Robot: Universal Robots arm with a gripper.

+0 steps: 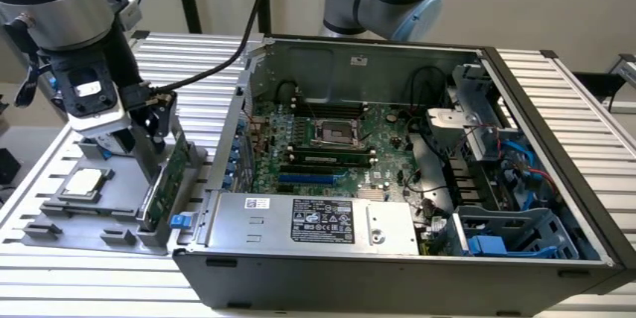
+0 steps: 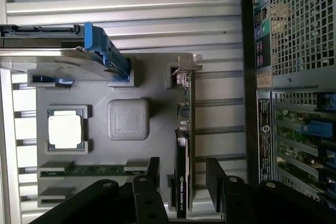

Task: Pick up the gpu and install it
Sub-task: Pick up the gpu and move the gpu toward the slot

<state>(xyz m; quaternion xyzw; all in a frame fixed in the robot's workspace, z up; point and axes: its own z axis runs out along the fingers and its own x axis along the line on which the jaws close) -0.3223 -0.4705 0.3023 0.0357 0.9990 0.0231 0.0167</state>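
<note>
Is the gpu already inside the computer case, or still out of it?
Out. The gpu stands on edge in the grey holder beside the case; the open pincer straddles it.

Robotics lab or test workshop. A ribbed aluminium bench (image 1: 556, 87) carries an open desktop computer case (image 1: 398, 281) with its green motherboard (image 1: 377, 121) exposed. Beside it sits a grey moulded tray (image 1: 89, 217) of loose computer parts. An industrial robot arm (image 1: 59, 5) stands over the tray, before a plain wall (image 1: 537, 5).

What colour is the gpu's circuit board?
Green. The gpu stands on edge in its holder, and the colour shows best in the exterior view.
</note>
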